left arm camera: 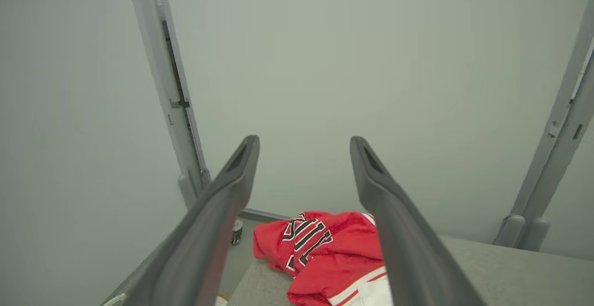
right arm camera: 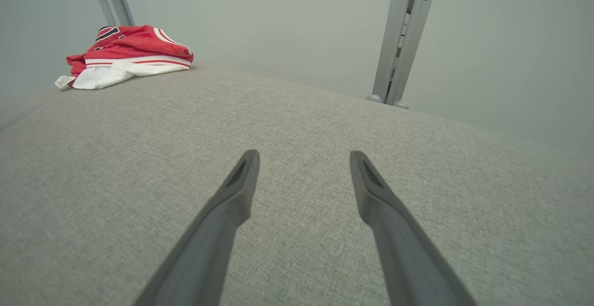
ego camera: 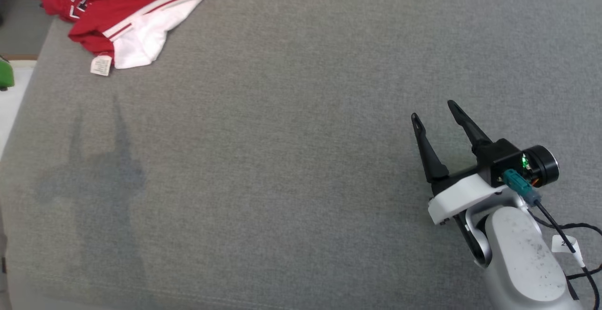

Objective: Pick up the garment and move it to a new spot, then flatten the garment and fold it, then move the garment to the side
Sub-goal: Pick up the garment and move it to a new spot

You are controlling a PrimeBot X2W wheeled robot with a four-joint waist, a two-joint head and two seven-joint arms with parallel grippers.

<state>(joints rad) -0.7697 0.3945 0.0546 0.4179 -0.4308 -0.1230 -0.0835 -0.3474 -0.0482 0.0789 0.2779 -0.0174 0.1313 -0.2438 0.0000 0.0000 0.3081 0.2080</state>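
Plainly, the red and white garment lies crumpled at the far left corner of the grey table, its bulk running along the far edge and a white label trailing toward the robot. The left gripper, fingers spread wide and empty, hangs with the garment just ahead and below, so it looks the nearer arm. The right gripper, fingers likewise apart and holding nothing, sits at the near right, the garment well off to its left.
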